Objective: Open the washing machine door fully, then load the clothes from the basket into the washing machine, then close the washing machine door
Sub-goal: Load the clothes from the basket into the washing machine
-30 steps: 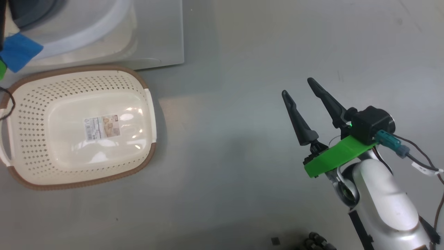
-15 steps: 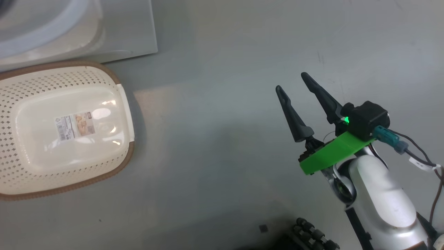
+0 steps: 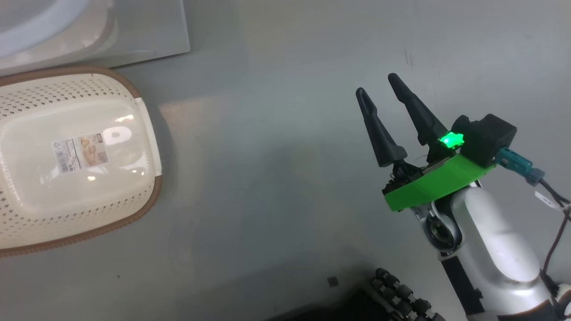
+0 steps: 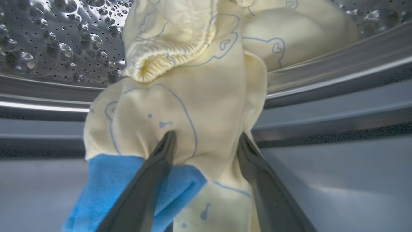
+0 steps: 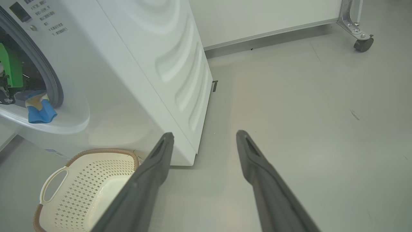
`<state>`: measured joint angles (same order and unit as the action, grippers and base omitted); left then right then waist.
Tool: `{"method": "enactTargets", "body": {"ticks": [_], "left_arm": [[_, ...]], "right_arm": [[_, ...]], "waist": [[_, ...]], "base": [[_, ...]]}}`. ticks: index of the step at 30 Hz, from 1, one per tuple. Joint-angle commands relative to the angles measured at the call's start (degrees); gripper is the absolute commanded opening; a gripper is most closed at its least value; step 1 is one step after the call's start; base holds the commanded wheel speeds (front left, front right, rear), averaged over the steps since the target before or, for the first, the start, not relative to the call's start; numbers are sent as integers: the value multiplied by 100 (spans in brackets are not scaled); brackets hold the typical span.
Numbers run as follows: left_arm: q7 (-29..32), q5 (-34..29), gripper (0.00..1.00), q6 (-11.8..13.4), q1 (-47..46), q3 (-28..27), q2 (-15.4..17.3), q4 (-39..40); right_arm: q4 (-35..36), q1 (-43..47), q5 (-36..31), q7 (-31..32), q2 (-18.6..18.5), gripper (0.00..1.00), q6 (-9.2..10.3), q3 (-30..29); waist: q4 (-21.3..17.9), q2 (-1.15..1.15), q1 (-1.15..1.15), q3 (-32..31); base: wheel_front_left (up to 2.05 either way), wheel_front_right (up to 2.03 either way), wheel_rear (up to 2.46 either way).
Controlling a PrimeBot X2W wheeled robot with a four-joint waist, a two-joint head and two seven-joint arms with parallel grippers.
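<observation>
At the washer's [image 5: 145,64] drum [image 4: 48,42] mouth, the left gripper [image 4: 206,138] stands wide, the clothes [image 4: 193,80] bunched between its fingers and draped over the lip. The right gripper [image 3: 377,84], wide and holding nothing, hovers right of the washer. The basket [image 3: 44,223] sits just before the washer.

Matt cream-yellow cloth garments [image 4: 193,106] are wrinkling against the glossy perforated steel drum [image 4: 48,42]; the smooth cream plastic basket [image 3: 44,214] is gleaming.

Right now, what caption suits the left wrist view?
Open left gripper straddles a blue-patched pale cream-yellow garment at the mouth of the perforated steel drum.
</observation>
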<state>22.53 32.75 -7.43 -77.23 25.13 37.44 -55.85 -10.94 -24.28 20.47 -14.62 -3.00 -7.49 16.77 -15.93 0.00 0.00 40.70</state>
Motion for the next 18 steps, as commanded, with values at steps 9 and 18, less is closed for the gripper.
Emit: {"method": "enactTargets", "body": {"ticks": [9, 18], "left_arm": [[250, 36, 100, 0, -519, 248, 79, -360], [743, 753, 100, -4, -351, 910, 227, 136]], "right_arm": [[245, -64, 65, -38, 13, 100, 0, 152], [226, -38, -19, -38, 13, 100, 0, 198]], "waist": [[-30, 0, 0, 27], [-3, 0, 0, -48]], "base": [[0, 0, 0], [0, 0, 0]]}}
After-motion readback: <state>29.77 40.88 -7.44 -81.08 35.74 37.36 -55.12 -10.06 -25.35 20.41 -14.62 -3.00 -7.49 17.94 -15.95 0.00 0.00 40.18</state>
